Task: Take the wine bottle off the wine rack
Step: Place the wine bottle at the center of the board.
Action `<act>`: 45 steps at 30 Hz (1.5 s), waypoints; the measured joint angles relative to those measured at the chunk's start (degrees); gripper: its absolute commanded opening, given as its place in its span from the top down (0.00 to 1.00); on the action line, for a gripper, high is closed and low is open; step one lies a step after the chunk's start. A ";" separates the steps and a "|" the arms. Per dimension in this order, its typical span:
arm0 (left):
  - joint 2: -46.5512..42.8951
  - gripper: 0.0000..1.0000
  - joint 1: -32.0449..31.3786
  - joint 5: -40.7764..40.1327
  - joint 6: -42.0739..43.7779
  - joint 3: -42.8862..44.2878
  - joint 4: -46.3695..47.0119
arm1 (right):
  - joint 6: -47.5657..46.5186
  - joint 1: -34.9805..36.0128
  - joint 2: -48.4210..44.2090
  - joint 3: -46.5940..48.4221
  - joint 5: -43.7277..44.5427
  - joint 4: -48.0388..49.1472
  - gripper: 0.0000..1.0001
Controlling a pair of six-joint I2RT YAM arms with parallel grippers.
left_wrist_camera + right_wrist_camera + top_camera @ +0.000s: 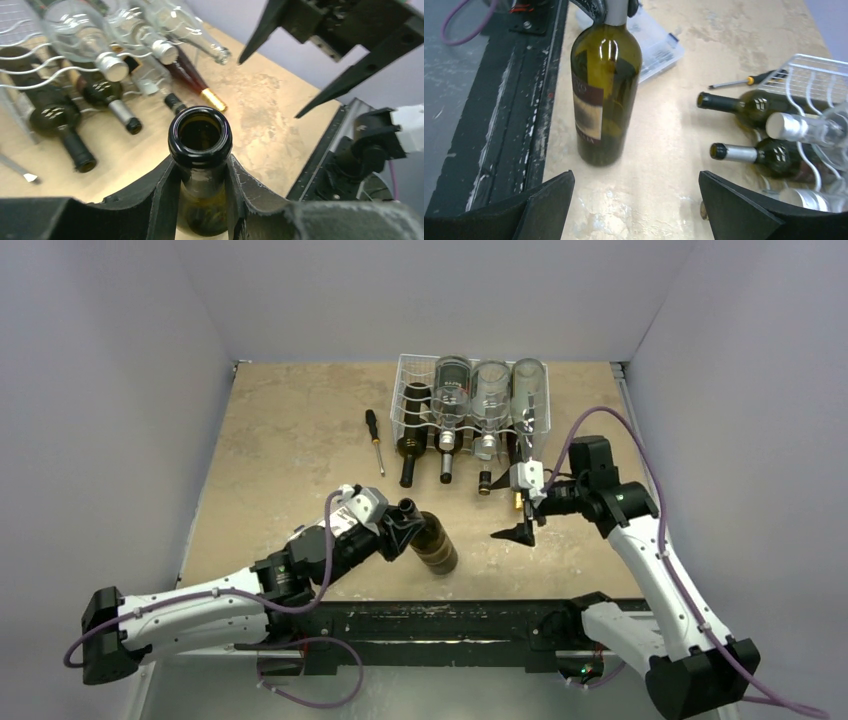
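Note:
A dark green wine bottle with a label stands upright near the table's front edge, apart from the wine rack. My left gripper is shut on its neck just under the open mouth, one finger on each side. The white wire wine rack sits at the back and holds several lying bottles, clear and dark, necks toward me. My right gripper hangs between the held bottle and the rack, open wide, with only bare table between its fingers.
A screwdriver lies left of the rack. Left of the held bottle a clear plastic box rests on the table. A dark bottle with a gold cap lies at the rack's right end. The black rail runs along the front edge.

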 measured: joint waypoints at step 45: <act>11.41 1.00 34.53 21.81 4.17 33.73 -34.91 | 13.86 -8.96 -5.11 -5.05 -0.11 11.17 0.01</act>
